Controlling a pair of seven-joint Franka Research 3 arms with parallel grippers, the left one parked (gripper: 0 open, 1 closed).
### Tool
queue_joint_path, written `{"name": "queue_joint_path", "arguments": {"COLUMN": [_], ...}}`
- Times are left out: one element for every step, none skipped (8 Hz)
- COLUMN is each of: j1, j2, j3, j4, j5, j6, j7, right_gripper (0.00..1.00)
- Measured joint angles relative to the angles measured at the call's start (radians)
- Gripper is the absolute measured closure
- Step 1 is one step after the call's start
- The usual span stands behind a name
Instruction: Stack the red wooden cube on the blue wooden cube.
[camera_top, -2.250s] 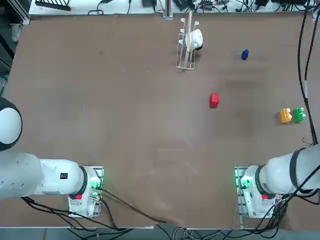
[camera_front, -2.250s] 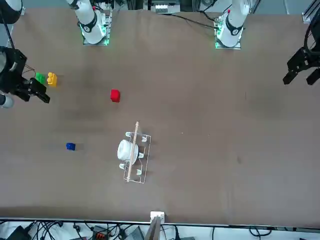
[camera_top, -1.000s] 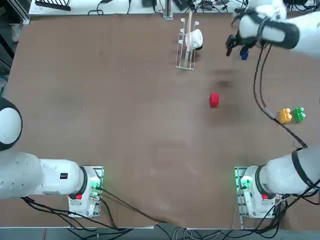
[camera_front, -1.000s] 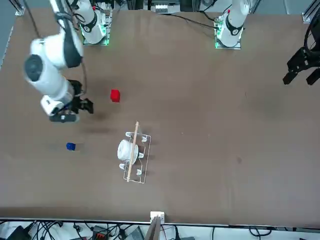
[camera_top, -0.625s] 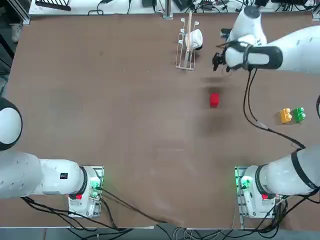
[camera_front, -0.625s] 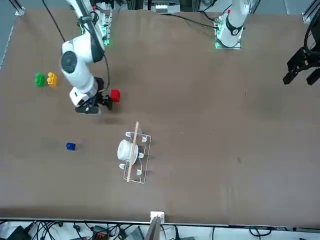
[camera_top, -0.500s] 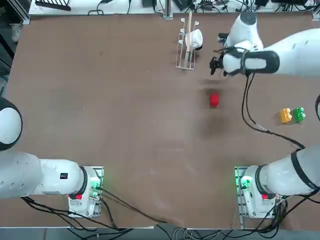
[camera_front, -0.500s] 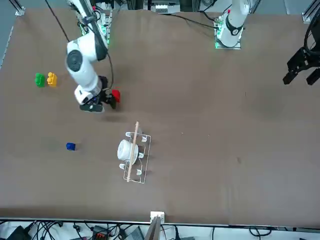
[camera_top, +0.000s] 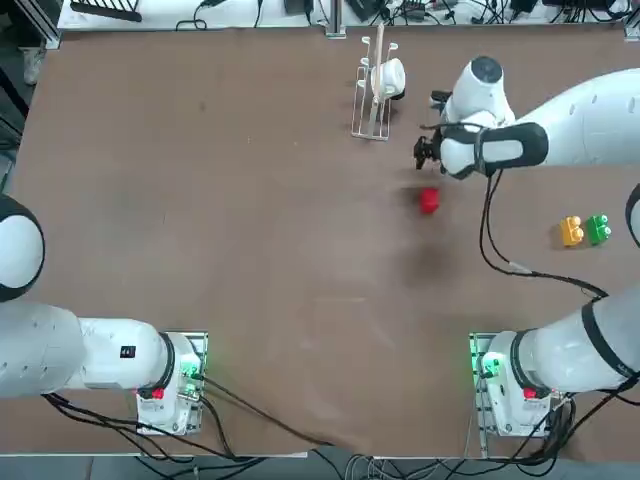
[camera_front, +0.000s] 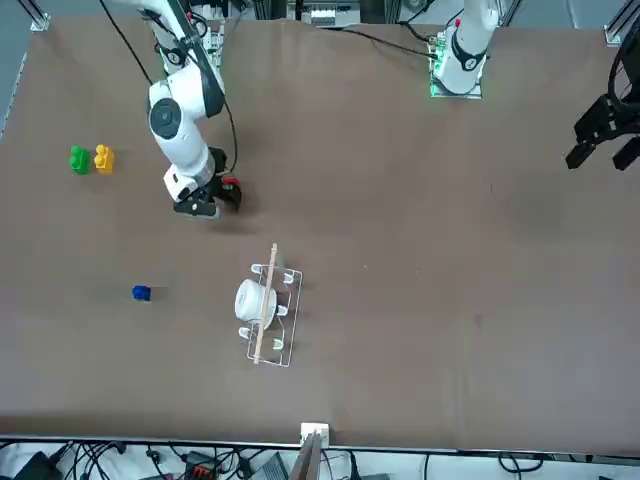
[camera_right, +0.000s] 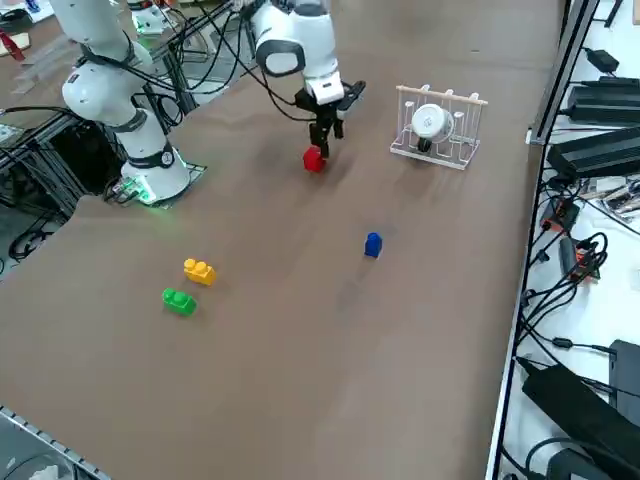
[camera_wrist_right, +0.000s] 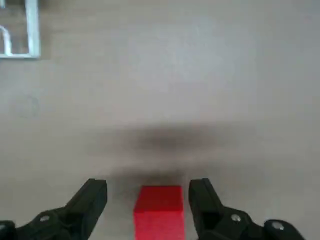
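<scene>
Fingers (camera_wrist_right: 93, 202) on the right end effector (camera_wrist_right: 147, 205) are wide open and empty, probably to straddle the red cube (camera_wrist_right: 159, 215) on the surface (camera_top: 250, 250), blue cube (camera_right: 373, 245) sitting well apart as the base.

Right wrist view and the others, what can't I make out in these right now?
- Red cube's near end: cut off by the right wrist view's edge.
- Whether the right gripper already reaches down beside the red cube: the right wrist view looks along the fingers, so depth doesn't show.
- Blue cube: in the top view, the right arm hides it.
- Rack: only a corner in the right wrist view; the edge cuts off the rest.
</scene>
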Motion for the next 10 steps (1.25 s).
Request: {"name": "queue_joint_path", "arguments": {"j1": [0.0,0.001,0.001,0.001,0.001,0.001,0.005,0.012,0.018,0.021], "j2": [0.002,0.005,0.006,0.008,0.011,0.012,0.013,0.013,0.013,0.013], "j3": [0.0,0.0,0.001,0.001,0.001,0.001,0.001,0.002,0.003,0.004], "j4": [-0.025,-0.031,-0.031,-0.031,-0.033,-0.037,-0.042,-0.047,-0.05,-0.053], "j5": [0.0,0.0,0.0,0.0,0.0,0.0,0.0,0.0,0.0,0.0], "j6": [0.023,0.029,0.03,0.03,0.03,0.03,0.03,0.03,0.03,0.03], "j7": [0.023,0.047,0.055,0.057,0.065,0.081,0.094,0.105,0.112,0.114], "right_gripper": [0.0,0.0,0.0,0.0,0.0,0.0,0.0,0.0,0.0,0.0]}}
